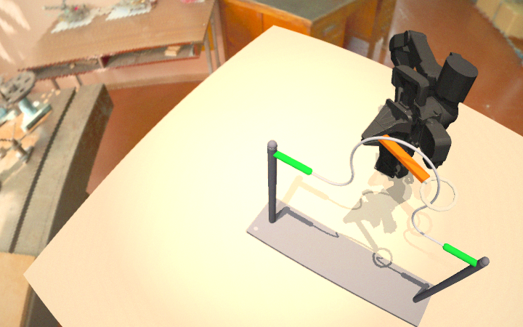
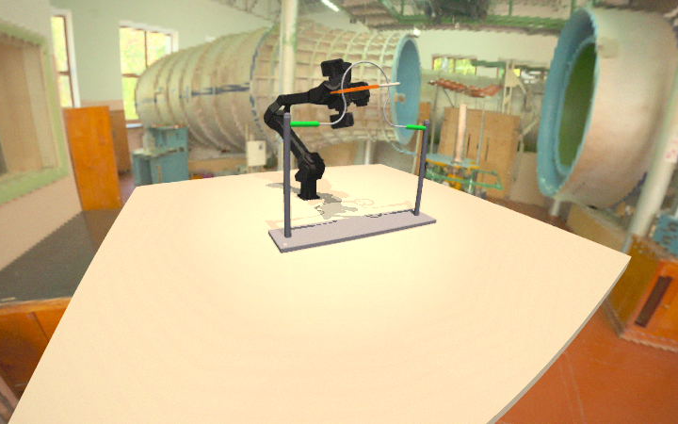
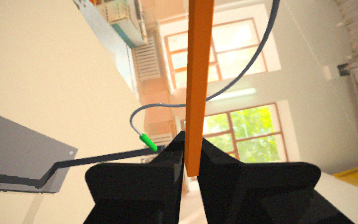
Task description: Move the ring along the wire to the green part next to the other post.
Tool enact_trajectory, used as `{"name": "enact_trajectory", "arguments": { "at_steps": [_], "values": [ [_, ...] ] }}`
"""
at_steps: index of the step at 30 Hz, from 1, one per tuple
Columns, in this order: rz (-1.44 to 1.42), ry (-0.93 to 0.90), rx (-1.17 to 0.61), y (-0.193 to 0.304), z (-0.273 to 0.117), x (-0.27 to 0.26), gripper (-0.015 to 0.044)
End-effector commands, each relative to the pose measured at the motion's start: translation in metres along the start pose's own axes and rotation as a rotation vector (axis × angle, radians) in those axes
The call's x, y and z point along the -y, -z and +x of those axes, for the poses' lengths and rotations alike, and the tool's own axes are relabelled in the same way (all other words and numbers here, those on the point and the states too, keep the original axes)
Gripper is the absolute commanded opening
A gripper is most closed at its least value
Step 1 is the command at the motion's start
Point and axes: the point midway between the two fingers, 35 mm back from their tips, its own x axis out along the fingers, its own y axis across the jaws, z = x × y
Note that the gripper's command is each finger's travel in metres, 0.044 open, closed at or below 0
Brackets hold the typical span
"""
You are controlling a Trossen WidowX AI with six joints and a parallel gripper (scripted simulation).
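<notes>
My gripper (image 1: pixel 386 145) (image 2: pixel 337 91) (image 3: pixel 187 134) is shut on the end of the orange handle (image 1: pixel 407 161) (image 2: pixel 357 89) (image 3: pixel 198 75). The pale ring (image 1: pixel 455 195) (image 2: pixel 394 83) is at the handle's far end, nearly level and edge-on in the exterior view, and out of the wrist view. It is around the descending right side of the grey wire (image 1: pixel 412 221) (image 2: pixel 363 62) (image 3: pixel 252 61), below the hump. Whether they touch cannot be told. One green part (image 1: pixel 291 162) (image 2: pixel 304 123) is at the left post, the other (image 1: pixel 460 255) (image 2: pixel 415 126) at the right post.
The left post (image 1: pixel 272 187) (image 2: pixel 286 179) and right post (image 1: pixel 446 283) (image 2: pixel 421 173) stand on a grey base plate (image 1: pixel 316 260) (image 2: pixel 351 235) on the pale table (image 1: pixel 153 227) (image 2: pixel 330 327). The arm is behind the wire, and the handle crosses in front of wire in the wrist view.
</notes>
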Motion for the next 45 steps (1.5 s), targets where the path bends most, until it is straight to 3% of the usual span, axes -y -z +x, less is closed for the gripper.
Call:
{"name": "enact_trajectory", "arguments": {
  "at_steps": [1, 31, 45],
  "values": [
    [-0.054, 0.031, 0.002, 0.001, 0.0, 0.001, -0.015],
    [-0.399, 0.249, 0.048, -0.002, 0.001, 0.018, -0.015],
    [-0.411, 0.258, 0.049, 0.005, 0.003, 0.008, -0.015]
  ]
}}
